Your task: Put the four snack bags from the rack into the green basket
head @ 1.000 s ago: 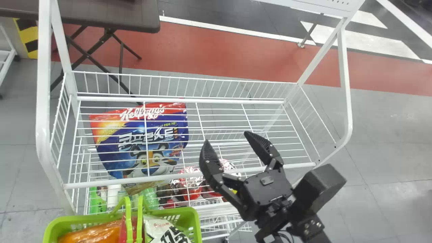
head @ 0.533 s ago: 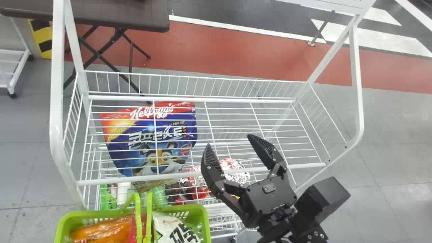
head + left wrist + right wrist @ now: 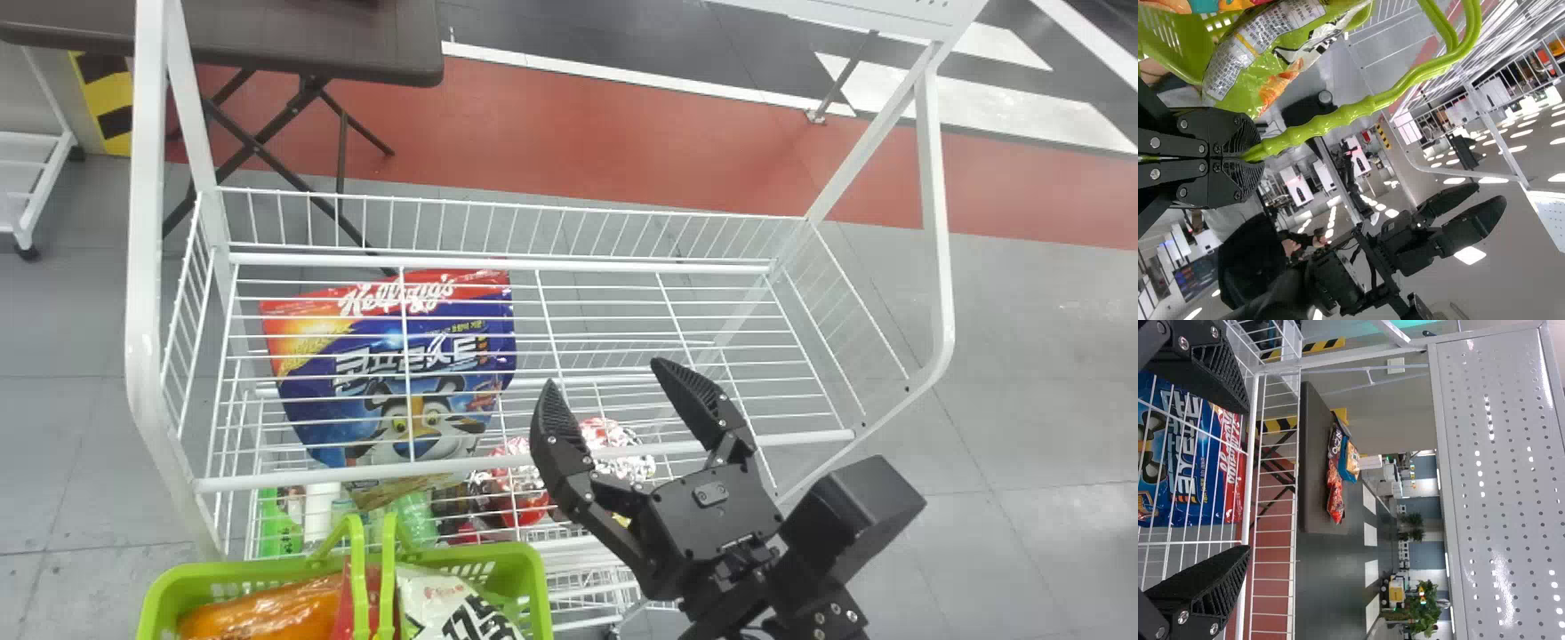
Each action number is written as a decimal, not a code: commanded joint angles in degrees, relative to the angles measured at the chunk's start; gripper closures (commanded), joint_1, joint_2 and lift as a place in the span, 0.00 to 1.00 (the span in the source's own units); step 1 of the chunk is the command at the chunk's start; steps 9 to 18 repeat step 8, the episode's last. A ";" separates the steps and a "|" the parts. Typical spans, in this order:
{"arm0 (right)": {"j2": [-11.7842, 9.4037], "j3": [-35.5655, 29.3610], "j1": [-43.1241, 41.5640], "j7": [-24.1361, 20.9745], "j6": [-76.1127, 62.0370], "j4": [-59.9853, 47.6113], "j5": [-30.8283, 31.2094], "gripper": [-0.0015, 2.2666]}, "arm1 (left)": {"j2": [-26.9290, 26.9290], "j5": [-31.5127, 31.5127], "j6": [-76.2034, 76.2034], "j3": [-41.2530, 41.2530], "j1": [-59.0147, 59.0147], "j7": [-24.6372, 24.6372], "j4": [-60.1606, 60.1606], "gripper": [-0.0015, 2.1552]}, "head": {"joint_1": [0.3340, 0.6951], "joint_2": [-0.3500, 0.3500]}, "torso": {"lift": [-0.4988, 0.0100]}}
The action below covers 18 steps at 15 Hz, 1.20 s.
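Over the front right part of the rack's upper wire shelf point(image 3: 569, 264), my right gripper point(image 3: 606, 372) stands open with nothing between its fingers. In the right wrist view, wires of the shelf lie behind that open gripper point(image 3: 1245, 480). The blue-and-red snack bag point(image 3: 400, 364) lies under the wires, left of the gripper; the right wrist view has the bag point(image 3: 1188, 460) too. The green basket point(image 3: 533, 569) stands at the rack's front left, holding an orange bag point(image 3: 267, 609) and a white printed bag point(image 3: 453, 604). My left gripper point(image 3: 1253, 157) is shut on the basket's handle point(image 3: 1338, 117).
Red-and-white packs point(image 3: 613, 440) and bottles point(image 3: 413, 516) sit lower in the rack. White posts point(image 3: 147, 267) rise at the rack's sides. A dark folding table point(image 3: 311, 44) stands behind at the left, with several packs point(image 3: 1335, 500) on it.
The head view has shifted, so the rack and basket appear farther right. Relative to the rack, my right gripper is slightly farther left. It has stayed open.
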 commanded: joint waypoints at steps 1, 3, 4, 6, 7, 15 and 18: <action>-0.03 -0.36 0.09 0.00 0.18 -0.09 -0.33 0.04 | 0.00 0.00 0.00 0.00 0.17 0.00 -0.15 0.77 | 1.00 0.06 | 0.96; -0.03 -0.45 0.26 0.00 0.35 -0.27 -0.51 0.04 | 0.00 0.00 0.00 0.00 0.17 0.00 -0.15 0.77 | 1.00 0.05 | 0.96; -0.03 -0.54 0.35 0.00 0.35 -0.27 -0.51 0.04 | 0.00 0.00 0.00 0.00 0.26 0.00 -0.32 0.77 | 1.00 0.05 | 0.96; -0.03 -0.45 0.70 -0.09 0.35 -0.53 -0.51 0.04 | 0.00 0.00 0.00 0.00 0.43 0.00 -0.41 0.77 | 1.00 0.04 | 0.96; -0.12 -0.54 0.70 -0.09 0.18 -0.71 -0.51 0.04 | 0.00 0.00 0.00 0.00 0.52 0.00 -0.50 0.77 | 1.00 0.04 | 0.96; -0.12 -0.54 0.88 -0.09 0.18 -0.80 -0.51 0.04 | 0.00 0.00 0.00 0.00 0.61 -0.09 -0.67 0.77 | 1.00 0.04 | 0.96; -0.12 -0.54 0.88 -0.09 0.18 -0.80 -0.51 0.04 | 0.00 0.00 0.00 0.00 0.61 -0.09 -0.67 0.77 | 1.00 0.04 | 0.96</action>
